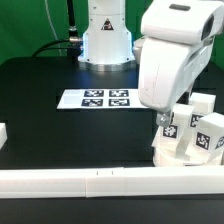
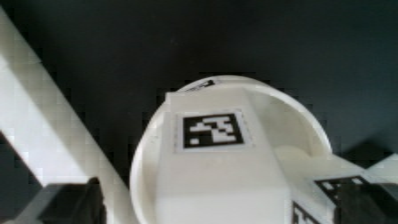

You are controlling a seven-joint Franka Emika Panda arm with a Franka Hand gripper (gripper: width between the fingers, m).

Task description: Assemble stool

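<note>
In the exterior view, the white arm reaches down toward the exterior view's right, over a black surface [image 1: 40, 85]. Its bulky wrist housing hides most of the gripper [image 1: 163, 122]; only a pale grey metal piece shows below the housing, just above the white stool parts, and whether the jaws are parted or closed cannot be told from here. The stool parts sit low at the exterior view's right, close behind the long white border rail [image 1: 100, 180] that runs along the near edge. A blocky leg [image 1: 172, 135] with a black-and-white tag stands directly under the gripper, and further tagged legs [image 1: 208, 135] cluster just beside it toward the exterior view's right. The marker board [image 1: 96, 99] lies flat near the middle of the surface, in front of the arm's base and well apart from the stool parts. A small white block [image 1: 3, 133] sits at the exterior view's left edge.

In the wrist view, a blocky leg standing in the round seat [image 2: 222, 150] fills the middle of the picture, carrying a square tag [image 2: 214, 132] on its face. The border rail [image 2: 54, 130] runs diagonally beside it. Dark fingertips [image 2: 63, 203] show at the picture's lower corners, apart from one another with the leg between them; contact with the leg cannot be judged.
</note>
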